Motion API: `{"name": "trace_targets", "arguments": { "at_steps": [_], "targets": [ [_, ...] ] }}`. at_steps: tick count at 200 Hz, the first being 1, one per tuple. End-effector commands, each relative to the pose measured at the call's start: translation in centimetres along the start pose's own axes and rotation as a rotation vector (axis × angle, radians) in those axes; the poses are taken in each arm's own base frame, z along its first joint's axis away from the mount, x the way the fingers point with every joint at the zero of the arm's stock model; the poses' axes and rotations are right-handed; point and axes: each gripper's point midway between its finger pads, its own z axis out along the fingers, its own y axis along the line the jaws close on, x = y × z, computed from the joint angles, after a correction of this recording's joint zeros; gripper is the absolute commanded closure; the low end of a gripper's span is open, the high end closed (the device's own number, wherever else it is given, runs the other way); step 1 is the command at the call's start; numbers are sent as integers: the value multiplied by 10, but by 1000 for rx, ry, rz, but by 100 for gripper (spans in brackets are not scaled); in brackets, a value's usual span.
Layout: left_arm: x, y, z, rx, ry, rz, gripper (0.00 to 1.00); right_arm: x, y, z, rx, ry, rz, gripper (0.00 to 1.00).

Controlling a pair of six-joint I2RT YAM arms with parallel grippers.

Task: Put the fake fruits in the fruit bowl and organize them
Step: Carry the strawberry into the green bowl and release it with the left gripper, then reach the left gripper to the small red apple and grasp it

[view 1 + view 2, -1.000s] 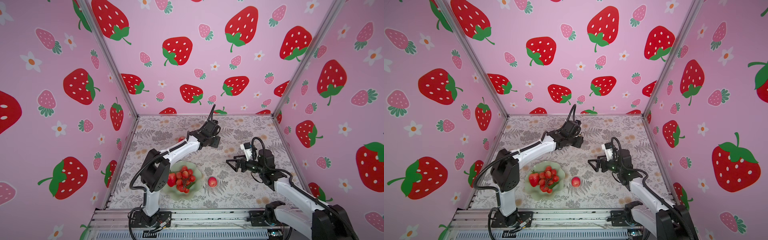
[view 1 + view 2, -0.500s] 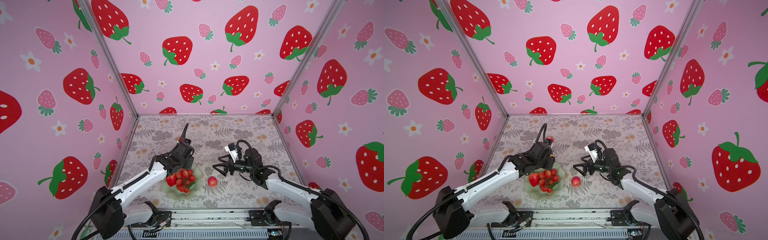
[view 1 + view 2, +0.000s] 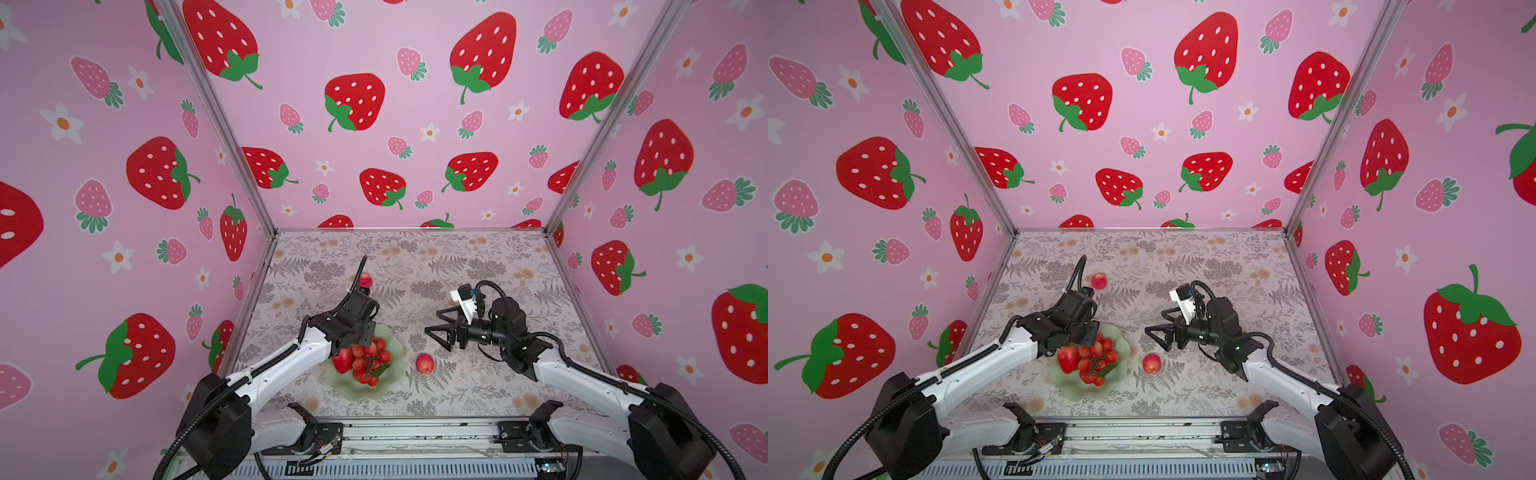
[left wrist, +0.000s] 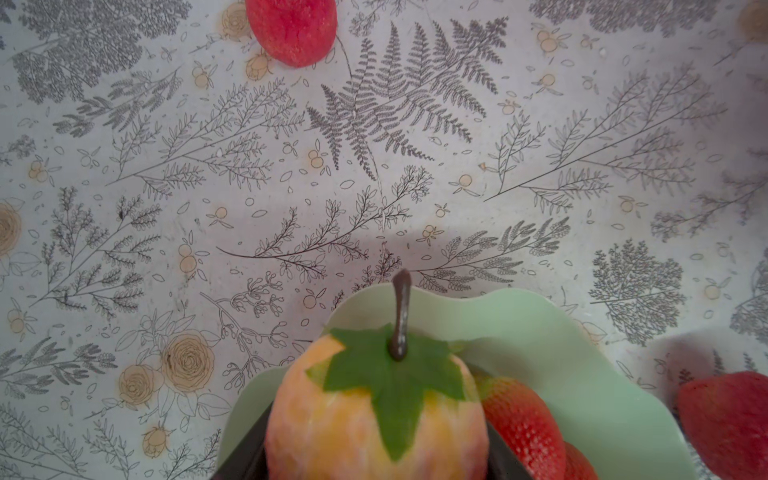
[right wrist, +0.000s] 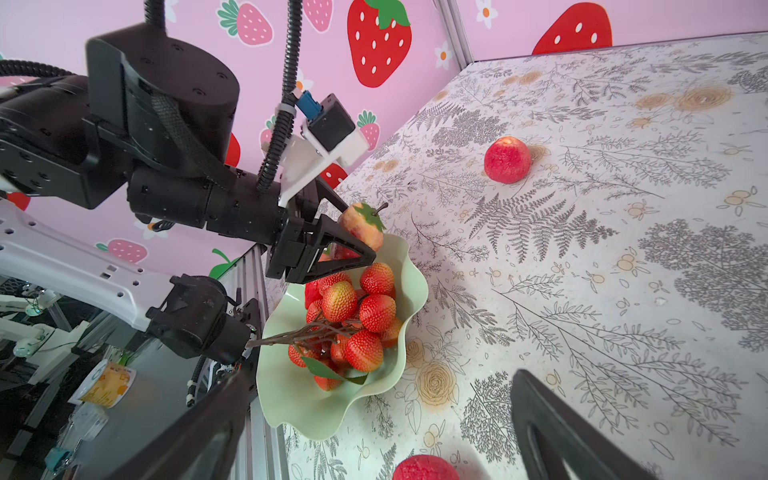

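**Release step, left side**

Nearest us, the fruit bowl (image 3: 361, 392) holds berry bunch (image 3: 368, 361) and strawberry (image 3: 341, 360); a round fruit (image 3: 424, 363) lies near it. Right gripper (image 3: 431, 321) hangs, jaws spread. Left gripper (image 5: 359, 230) clamps the apple (image 4: 374, 415) over the far rim: we'd lower inward before release. Second round fruit (image 3: 1099, 281) beyond.

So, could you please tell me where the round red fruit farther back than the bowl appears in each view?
In a top view: the round fruit peeks beside the left arm's cable.
In a top view: round fruit lies clear of that cable.
Left wrist: round fruit past the apple stem, cut by the frame edge.
Right wrist: round fruit alone on the table beyond the bowl.
Shared landmark: the green bowl.
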Motion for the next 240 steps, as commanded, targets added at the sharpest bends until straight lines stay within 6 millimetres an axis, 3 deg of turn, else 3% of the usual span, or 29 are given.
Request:
{"name": "trace_targets", "arguments": {
  "at_steps": [1,33,65,90,145,172,196,211,240],
  "targets": [
    [19,7,1,-28,72,-68,43,3,0,-2,13,-7,9,1],
    [36,13,7,-58,112,-124,42,0,0,2,3,-3,9,1],
    [40,14,7,-57,105,-136,39,-2,2,2,-3,-2,3,1],
    [34,14,2,-51,71,-126,31,1,0,2,2,4,3,1],
    [16,16,-19,-39,-22,-121,28,2,-1,4,2,4,5,1],
    [-9,16,-40,-19,-120,-112,28,2,-3,6,5,8,5,1],
    [-47,14,-50,6,-222,-84,25,-1,-10,9,38,2,23,1],
    [-66,15,-35,30,-174,-75,25,0,-17,14,51,13,43,1],
    [-103,15,13,49,-50,-35,24,-2,-12,19,7,-1,67,1]
  ]
}}
